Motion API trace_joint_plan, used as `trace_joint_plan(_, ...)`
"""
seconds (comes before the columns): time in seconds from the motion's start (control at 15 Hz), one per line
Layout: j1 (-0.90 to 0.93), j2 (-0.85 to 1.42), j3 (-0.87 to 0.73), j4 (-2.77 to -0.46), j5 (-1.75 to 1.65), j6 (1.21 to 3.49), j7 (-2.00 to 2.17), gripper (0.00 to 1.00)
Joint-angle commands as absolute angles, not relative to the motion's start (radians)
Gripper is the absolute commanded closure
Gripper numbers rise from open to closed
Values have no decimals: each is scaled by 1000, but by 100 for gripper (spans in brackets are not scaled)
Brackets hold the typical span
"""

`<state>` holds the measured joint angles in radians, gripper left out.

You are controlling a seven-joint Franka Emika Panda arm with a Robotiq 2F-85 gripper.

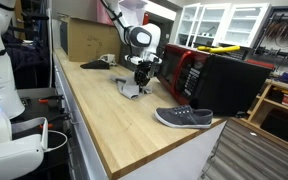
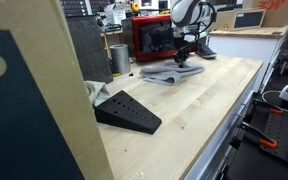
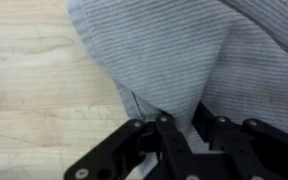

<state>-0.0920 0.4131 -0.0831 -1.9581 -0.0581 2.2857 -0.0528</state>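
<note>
A grey ribbed cloth (image 1: 131, 88) lies crumpled on the wooden bench top (image 1: 104, 115); it also shows far back in an exterior view (image 2: 169, 74). The arm's gripper (image 1: 141, 72) reaches straight down onto the cloth in both exterior views (image 2: 184, 60). In the wrist view the cloth (image 3: 174, 45) fills most of the picture, with bare wood to its left. A raised fold of it runs down between the two black fingers, and the gripper (image 3: 191, 120) is closing on that fold. The fingertips are hidden in the fabric.
A grey shoe (image 1: 184, 117) lies near the bench's front corner. A red appliance (image 1: 189, 68) and a black box (image 1: 232, 82) stand behind the cloth, and a cardboard box (image 1: 89, 38) at the far end. A black wedge (image 2: 129, 111) and a metal can (image 2: 119, 57) stand on the bench.
</note>
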Motion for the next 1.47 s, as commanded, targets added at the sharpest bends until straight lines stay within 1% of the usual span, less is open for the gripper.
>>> trace_joint_plan(0.0,-73,298,-115,-2107,-139,2303,-13,100)
trace_joint_plan(0.33,-67,212,-129,-2230,-239,2279,37,98)
trace_joint_plan(0.4,-66,197,-129,-2250,-253,2275,49,88)
trace_joint_plan(0.47,-65,184,-130,-2265,-269,2273,67,67)
trace_joint_plan(0.6,-63,158,-130,-2281,-311,2281,100,53)
trace_joint_plan(0.67,-61,145,-130,-2283,-336,2287,118,44)
trace_joint_plan(0.8,-57,123,-126,-2270,-386,2297,151,31)
trace_joint_plan(1.0,-51,101,-114,-2243,-434,2316,179,7)
trace_joint_plan(1.07,-50,102,-107,-2229,-429,2326,174,1)
trace_joint_plan(1.4,-27,170,-57,-2137,-303,2355,148,0)
